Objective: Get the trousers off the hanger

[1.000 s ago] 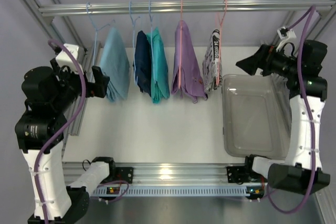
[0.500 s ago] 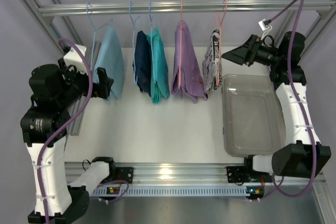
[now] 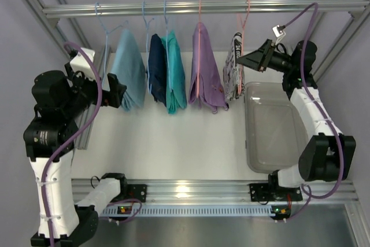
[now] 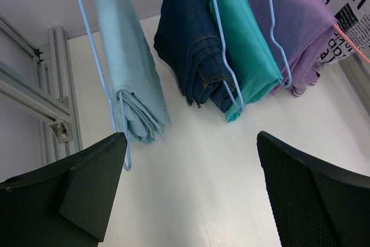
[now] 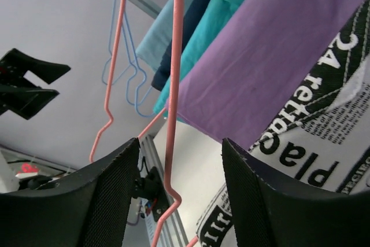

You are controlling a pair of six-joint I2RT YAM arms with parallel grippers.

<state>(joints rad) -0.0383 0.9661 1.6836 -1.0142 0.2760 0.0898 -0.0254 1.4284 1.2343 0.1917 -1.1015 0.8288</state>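
Left arm (image 3: 55,195) at 9 o'clock and right arm (image 3: 315,117) at 3 are both wearing white shells over chunky black joints. A purple cable (image 3: 100,93) is looping along each one, zip-tied down. The fingers (image 5: 110,201) are showing black, mesh-textured faces.

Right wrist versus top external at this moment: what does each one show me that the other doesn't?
Only the right wrist: the pink hanger's wire standing between the right gripper's open fingers, not yet gripped. Only the top external: the clear bin on the table, just right of the printed trousers. Both: that hanger, the printed trousers and the purple garment hanging next to them.
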